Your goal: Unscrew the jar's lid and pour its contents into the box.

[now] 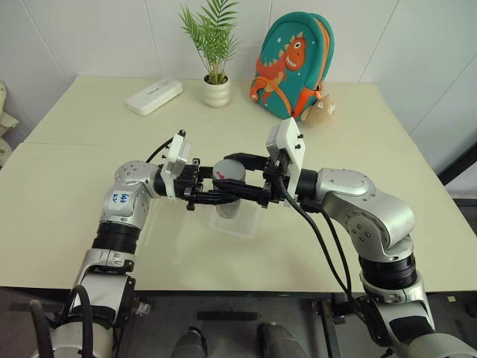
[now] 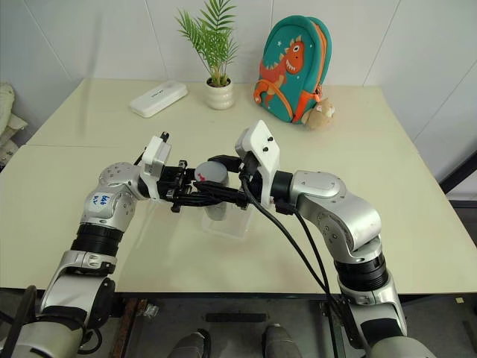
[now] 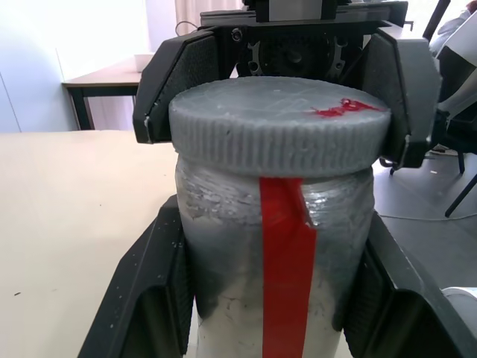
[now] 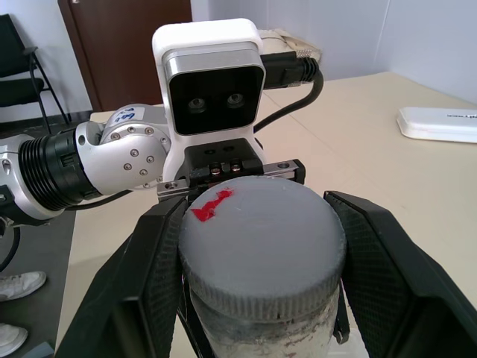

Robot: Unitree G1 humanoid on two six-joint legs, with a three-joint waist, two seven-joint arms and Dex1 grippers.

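Head view: the jar (image 1: 227,195) stands upright, long axis vertical, held above the box (image 1: 238,220) mid-tabletop (image 1: 82,186), bare surface all around. Left wrist view: left gripper (image 3: 276,298) jaws clamp the jar's body. Right wrist view: right gripper (image 4: 257,291) jaws grip the lid (image 4: 261,239).

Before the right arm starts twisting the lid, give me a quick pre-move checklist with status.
1. Left gripper clamps the jar body, jaws on both sides: ok.
2. Right gripper closed on the lid, jaws on its ribbed rim: ok.
3. Lid seated on the jar, no gap visible: ok.
4. Jar upright, held above the table: ok.
5. Box sits under the jar: ok.
6. Contents inside the jar: cannot tell, wall is cloudy.
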